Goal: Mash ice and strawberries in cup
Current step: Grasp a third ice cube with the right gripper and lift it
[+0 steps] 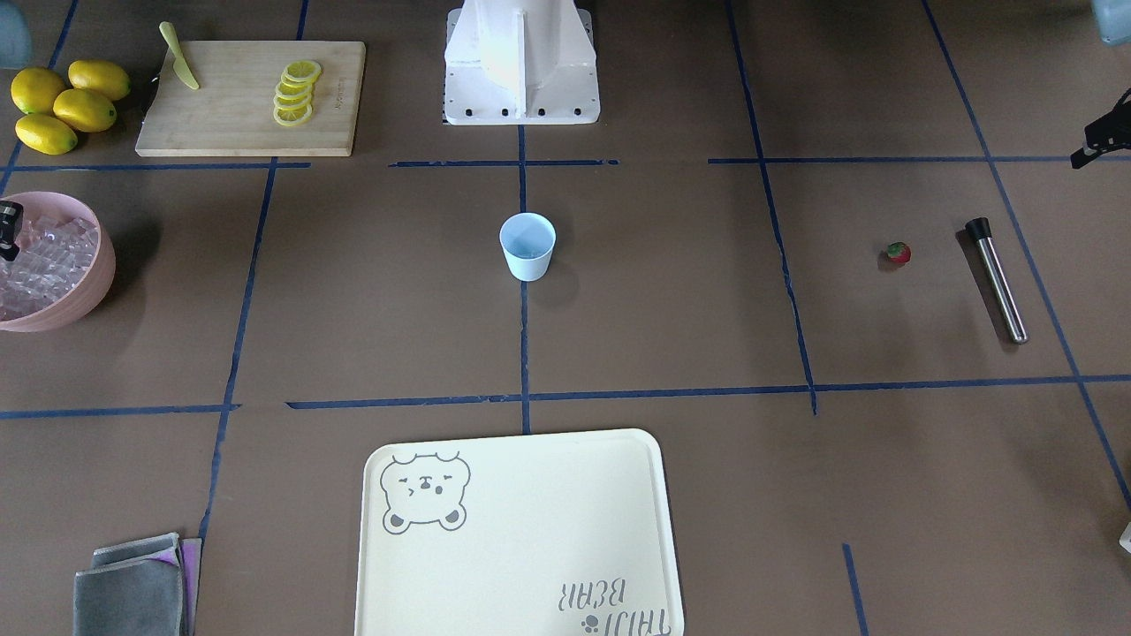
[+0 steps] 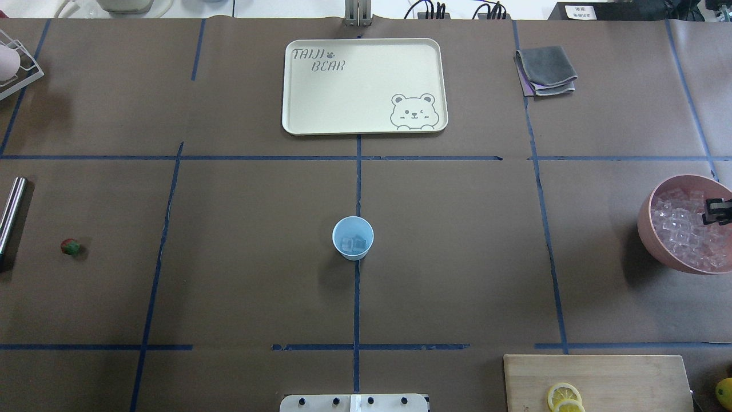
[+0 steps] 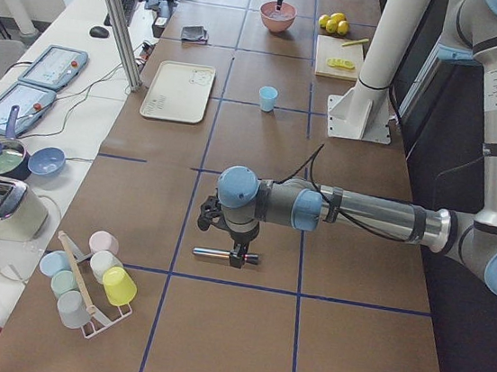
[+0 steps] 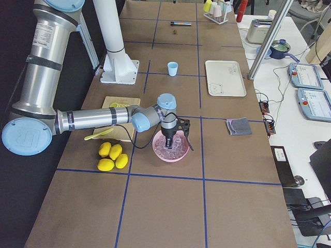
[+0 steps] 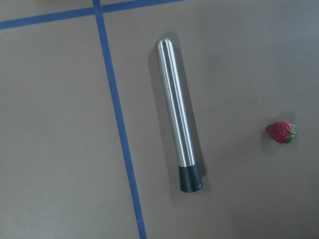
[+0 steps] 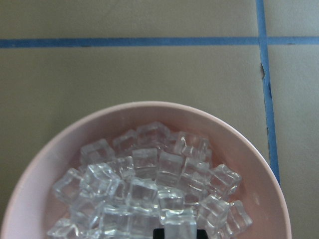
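Logged cup (image 2: pixel 353 238) at centre of overhead view, with some ice (image 2: pixel 353 245) inside. Found strawberry (image 1: pixel 899 253) at 9 o'clock of cup, well apart, on bare table; masher (image 5: pixel 177 119) just beyond, same bearing. Spotted right gripper (image 4: pixel 168 143) down among ice in pink bowl (image 2: pixel 652 240) at 3 o'clock; cannot tell opening or hold. Spotted left gripper (image 3: pixel 236 255) above masher; fully open. Likely trouble: slick cube squirting from pinch; round masher rolling away under off-centre closure; light cup tipping if mashed unbraced.
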Controlling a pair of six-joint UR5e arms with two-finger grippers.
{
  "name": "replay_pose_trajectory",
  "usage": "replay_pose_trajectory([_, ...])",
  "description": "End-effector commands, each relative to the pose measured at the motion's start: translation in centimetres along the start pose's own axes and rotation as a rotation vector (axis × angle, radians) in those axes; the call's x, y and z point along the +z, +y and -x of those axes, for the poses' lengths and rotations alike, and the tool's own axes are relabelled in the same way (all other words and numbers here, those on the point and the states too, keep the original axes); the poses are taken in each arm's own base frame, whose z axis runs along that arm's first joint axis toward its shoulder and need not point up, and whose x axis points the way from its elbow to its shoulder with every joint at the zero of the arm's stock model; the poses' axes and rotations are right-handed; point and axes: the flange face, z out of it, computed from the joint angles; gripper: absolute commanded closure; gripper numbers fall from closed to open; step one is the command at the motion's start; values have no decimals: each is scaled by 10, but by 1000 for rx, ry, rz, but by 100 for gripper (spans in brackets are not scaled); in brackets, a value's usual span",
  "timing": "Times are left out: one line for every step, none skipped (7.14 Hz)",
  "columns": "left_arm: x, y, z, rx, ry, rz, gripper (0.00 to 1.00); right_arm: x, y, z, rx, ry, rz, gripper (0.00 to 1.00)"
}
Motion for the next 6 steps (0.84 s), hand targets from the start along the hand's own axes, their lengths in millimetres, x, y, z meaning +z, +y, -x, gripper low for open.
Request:
replay_pose_trajectory([0,-1,-3,1,25,-3,0,-51,-16,42,-30,-92,-78,91])
replay_pose_trajectory([1,1,-1,-4,26,1,0,-63,-30,65,-54,-120,-106,94])
replay_pose_trajectory([1,2,-1,-5,26,2,0,-71,-38,104,-79,-164,-113,95])
replay_pose_trajectory([1,1,-2,-4,26,0,0,-75,-43,169,-164,-220,-118,96])
replay_pose_trajectory([0,0,-2,-2,25,-2,0,-86,-50,226,-206,-236,-92,95])
replay_pose_trajectory([0,0,-2,-2,25,-2,0,-103,-50,309,-253,-231,-42,95])
